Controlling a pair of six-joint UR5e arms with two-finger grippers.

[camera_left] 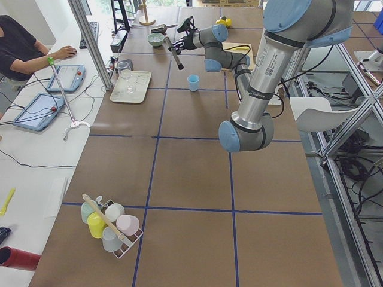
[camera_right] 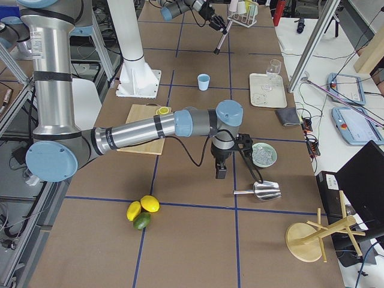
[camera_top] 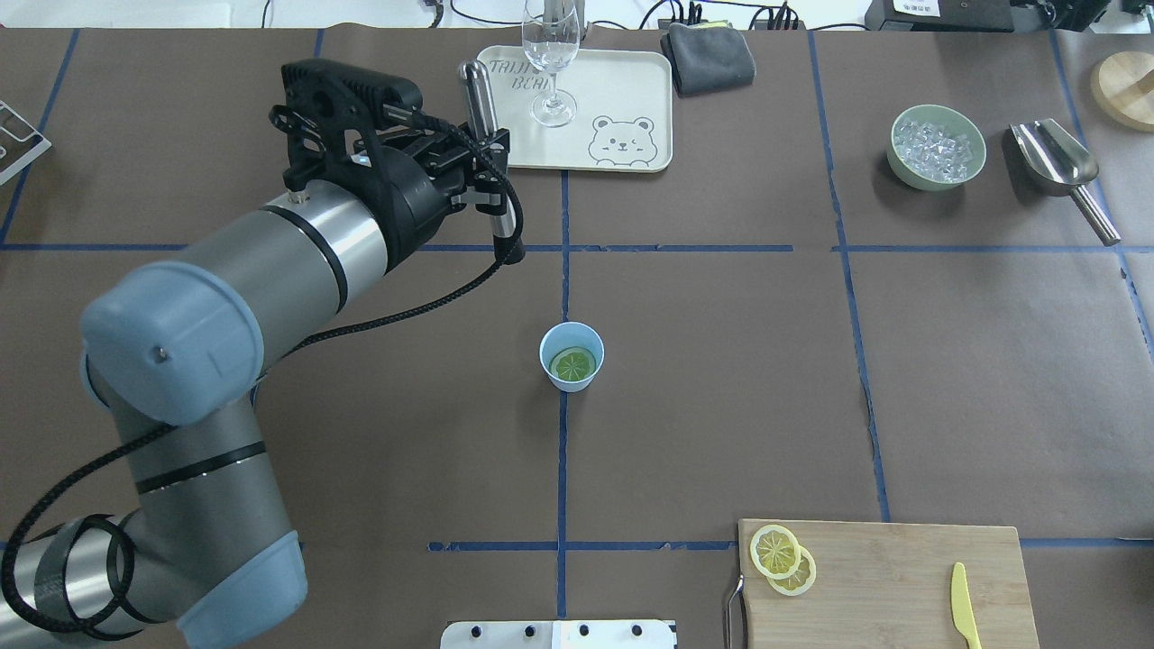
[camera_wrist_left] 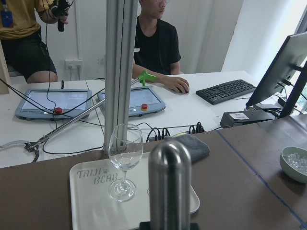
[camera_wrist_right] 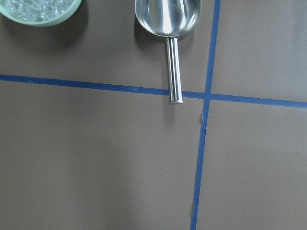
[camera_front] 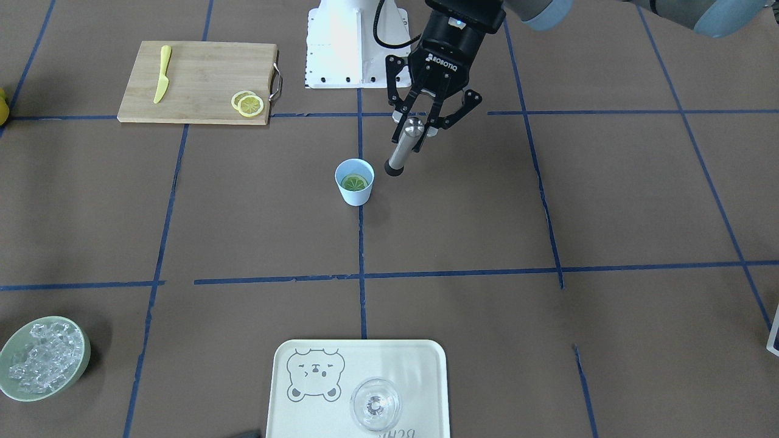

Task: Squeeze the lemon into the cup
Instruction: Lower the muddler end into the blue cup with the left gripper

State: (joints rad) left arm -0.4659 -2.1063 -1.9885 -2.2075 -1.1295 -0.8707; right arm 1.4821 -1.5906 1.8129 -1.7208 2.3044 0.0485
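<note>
The light-blue cup [camera_front: 354,188] [camera_top: 572,377] stands upright near the table's centre on a blue tape line. A lemon slice [camera_front: 354,182] [camera_top: 573,365] lies flat inside it. My left gripper [camera_front: 420,118] [camera_top: 491,153] is shut on a tilted steel muddler [camera_front: 403,149] [camera_top: 478,99] [camera_wrist_left: 169,182]. The muddler's black tip hangs beside the cup, apart from it and outside its mouth. My right gripper [camera_right: 221,171] shows only in the exterior right view, well above the table by the scoop. It is open.
Two more lemon slices [camera_front: 249,103] [camera_top: 783,557] and a yellow knife [camera_front: 162,73] lie on a wooden board [camera_front: 201,79]. A tray [camera_front: 426,377] carries a clear glass [camera_front: 375,404]. An ice bowl [camera_top: 938,147] and a steel scoop [camera_top: 1059,162] [camera_wrist_right: 168,19] sit on the robot's far right.
</note>
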